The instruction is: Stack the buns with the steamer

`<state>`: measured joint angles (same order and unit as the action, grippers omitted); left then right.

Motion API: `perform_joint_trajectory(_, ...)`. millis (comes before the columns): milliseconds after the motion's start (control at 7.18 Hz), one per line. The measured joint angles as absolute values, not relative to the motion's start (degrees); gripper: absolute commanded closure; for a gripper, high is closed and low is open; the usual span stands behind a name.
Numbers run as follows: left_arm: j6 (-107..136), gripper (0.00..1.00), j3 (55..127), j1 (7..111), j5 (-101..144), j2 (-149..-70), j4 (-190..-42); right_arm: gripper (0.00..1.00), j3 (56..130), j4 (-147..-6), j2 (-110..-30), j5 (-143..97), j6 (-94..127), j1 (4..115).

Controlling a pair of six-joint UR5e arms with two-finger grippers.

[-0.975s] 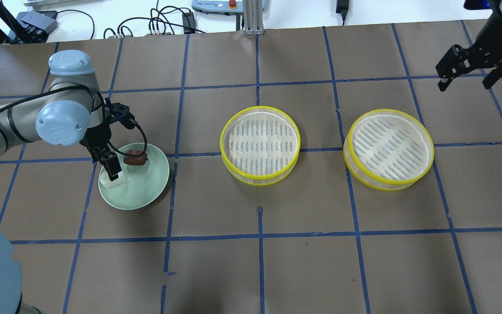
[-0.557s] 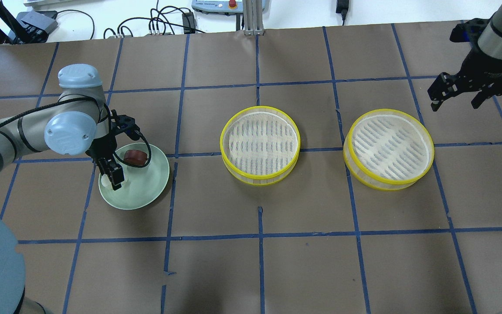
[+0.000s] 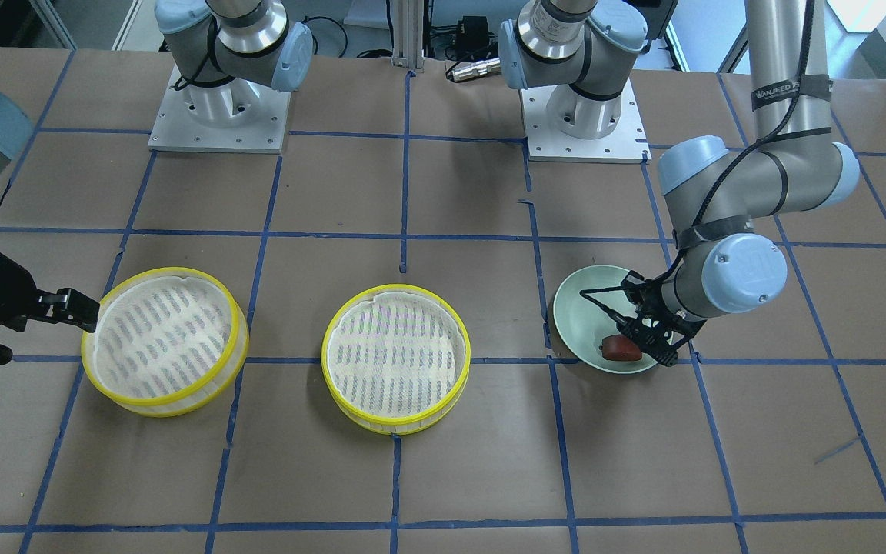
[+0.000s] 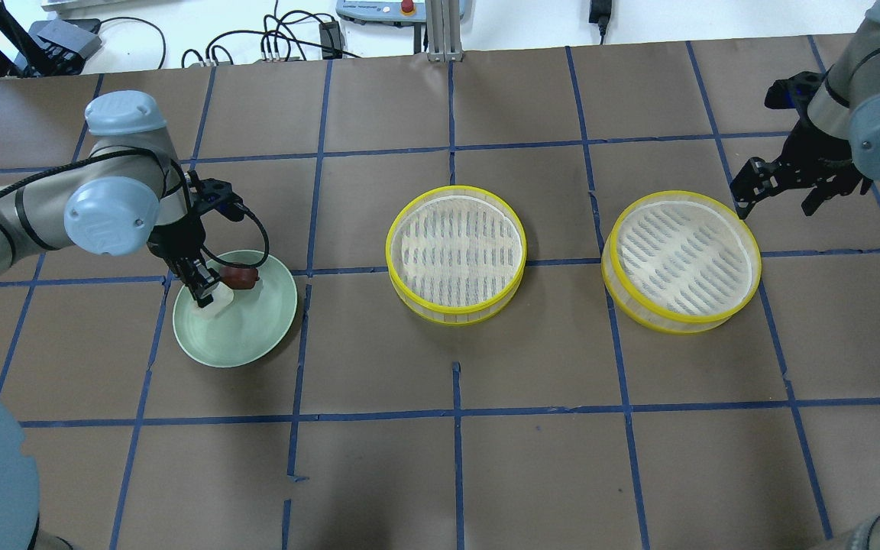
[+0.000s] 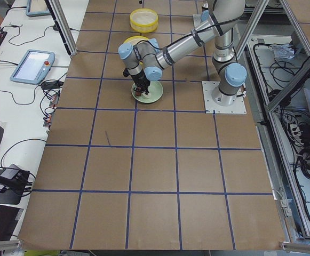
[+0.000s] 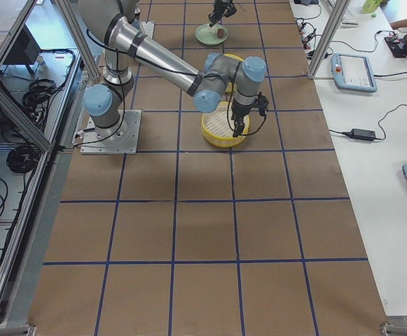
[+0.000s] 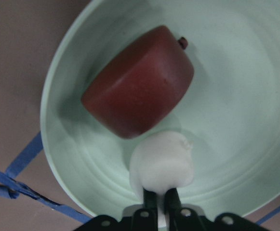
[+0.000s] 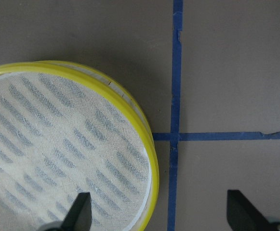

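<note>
My left gripper point(image 4: 202, 293) is shut on the white bun point(image 4: 213, 302) low over the pale green plate point(image 4: 253, 336). In the left wrist view both fingers point(image 7: 150, 199) pinch the white bun point(image 7: 162, 166). I cannot tell whether it is off the plate point(image 7: 236, 96). The reddish-brown bun point(image 4: 241, 276) lies on its side beside it, also in the left wrist view point(image 7: 140, 82) and the front view point(image 3: 620, 348). My right gripper point(image 4: 780, 195) is open and empty over the far right rim of the right steamer point(image 4: 681, 260), which straddles its fingers in the right wrist view point(image 8: 58, 159).
A second yellow-rimmed steamer point(image 4: 455, 256) with a white mesh floor stands at the table's middle, holding nothing. Blue tape lines grid the brown table point(image 4: 455, 473). Cables and a pendant lie beyond the far edge.
My left gripper has closed on the white bun and shifted a little toward the brown bun. My right arm has come down and inward from the far right to the right steamer's rim.
</note>
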<state>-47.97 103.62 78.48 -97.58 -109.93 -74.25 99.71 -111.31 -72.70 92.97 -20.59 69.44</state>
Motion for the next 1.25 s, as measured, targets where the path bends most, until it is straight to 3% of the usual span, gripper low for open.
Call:
perform_joint_trajectory(278,-36.1,0.97,98.4,80.8,-88.7,-107.5,-82.6,0.03,104.2,-116.9,-71.9,92.2,-21.0,69.5)
perform_joint_trajectory(557,-19.5,0.96,96.5,89.8,-79.5,-106.5,-79.5,0.07,107.9,-122.4,-71.6,91.9,-21.3,69.5)
perform_joint_trajectory(696,-9.6,0.79,96.3,96.0,-76.9,-106.9,-72.7,0.43,108.7,-123.6,-71.0,91.9,-21.6,69.5)
perform_joint_trajectory(835,-1.7,0.38,96.2,101.1,-75.5,-108.1,-66.4,0.68,109.0,-124.0,-70.5,91.9,-21.8,69.5)
perform_joint_trajectory(975,1.7,0.23,96.3,103.8,-75.0,-109.6,-61.9,0.8,109.0,-124.2,-70.3,92.0,-21.9,69.4)
perform_joint_trajectory(1114,2.9,0.0,96.4,104.8,-74.8,-110.4,-59.3,0.81,109.0,-124.2,-70.2,92.0,-22.0,69.3)
perform_joint_trajectory(1253,3.5,0.0,96.3,105.1,-74.8,-110.4,-58.7,0.9,108.9,-124.2,-70.2,92.2,-22.0,69.1)
